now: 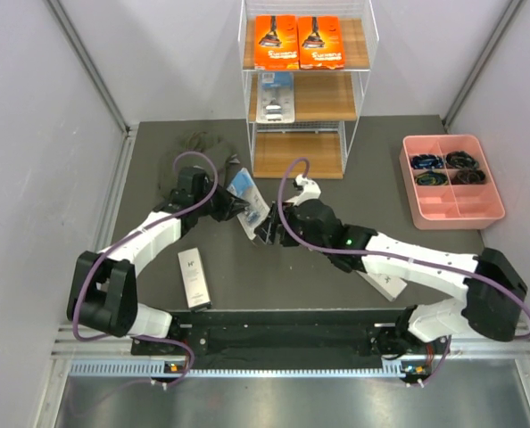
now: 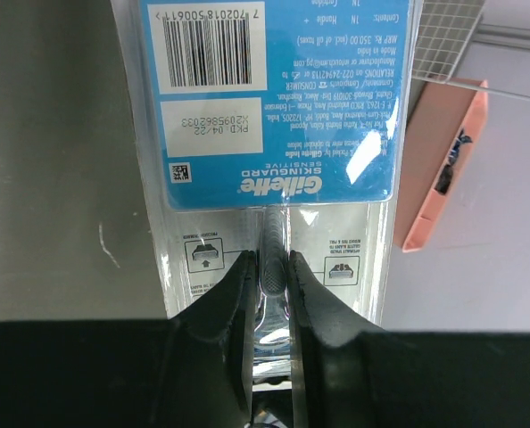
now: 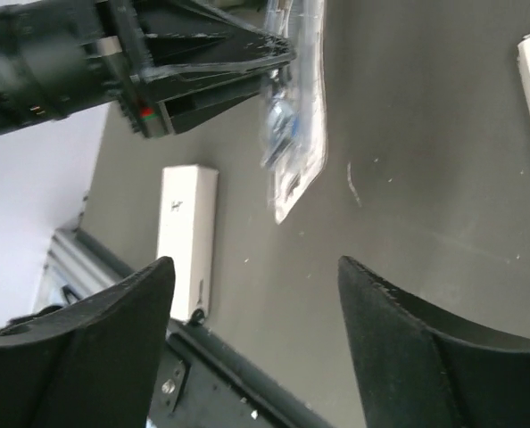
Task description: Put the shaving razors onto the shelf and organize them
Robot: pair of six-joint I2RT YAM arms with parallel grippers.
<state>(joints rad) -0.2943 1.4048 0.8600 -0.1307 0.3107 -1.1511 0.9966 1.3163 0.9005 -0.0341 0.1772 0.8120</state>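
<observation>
My left gripper (image 1: 233, 207) is shut on a blue-and-clear blister razor pack (image 1: 247, 194), held above the table; its jaws pinch the clear bulge over the razor handle (image 2: 273, 267). Just right of the pack, my right gripper (image 1: 263, 230) is open, with nothing between its fingers (image 3: 140, 303). In the right wrist view the pack (image 3: 299, 134) hangs ahead of them. The shelf (image 1: 302, 89) stands at the back with two orange boxes (image 1: 276, 42) (image 1: 321, 42) on its top tier and a blister pack (image 1: 275, 96) on the middle tier. A slim white box (image 1: 194, 278) lies at the front left, and another (image 1: 383, 283) lies partly under my right arm.
A pink compartmented tray (image 1: 451, 207) with dark coiled items sits at the right. A dark grey crumpled thing (image 1: 199, 143) lies at the back left, beside the shelf. The shelf's bottom tier (image 1: 298, 156) is bare. A black rail (image 1: 283, 330) runs along the near edge.
</observation>
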